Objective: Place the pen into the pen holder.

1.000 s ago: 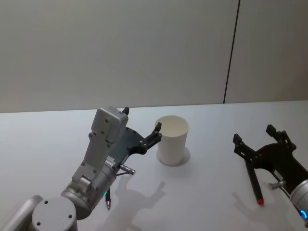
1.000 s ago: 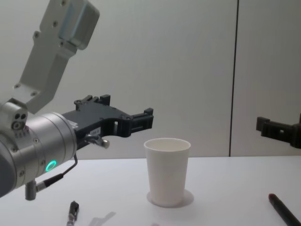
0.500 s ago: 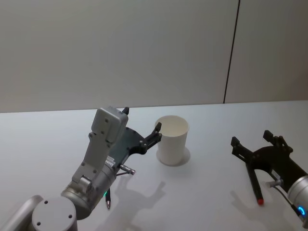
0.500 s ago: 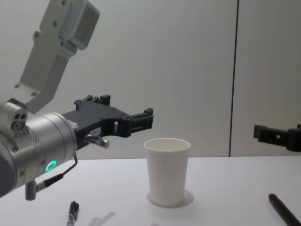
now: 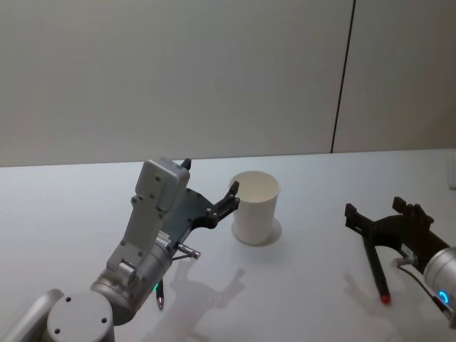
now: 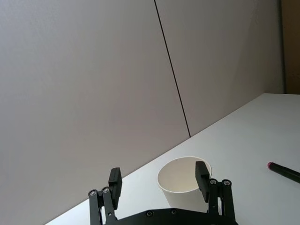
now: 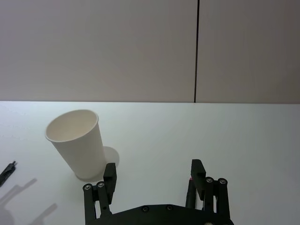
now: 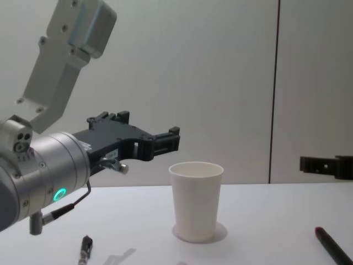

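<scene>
The pen [image 5: 375,269] is laid flat on the tabletop [image 5: 299,285], right of the cup [image 5: 255,210]. The right gripper [image 5: 374,211] is held spread wide over it, seemingly not touching, likely so it can be picked up. The left gripper [image 5: 211,178], also spread, is parked beside the cup.

Pen [image 5: 377,274], cup's [image 5: 255,206] 4 o'clock: far end hidden under right gripper [image 5: 375,209]. Chest view: bottom edge cuts the pen [image 8: 330,246]; right edge cuts the gripper. Small dark item [image 5: 160,296] at cup's 8 o'clock: half behind left arm [image 5: 142,242], too small to identify. Left wrist view: cup base hidden behind left gripper [image 6: 158,174].
</scene>
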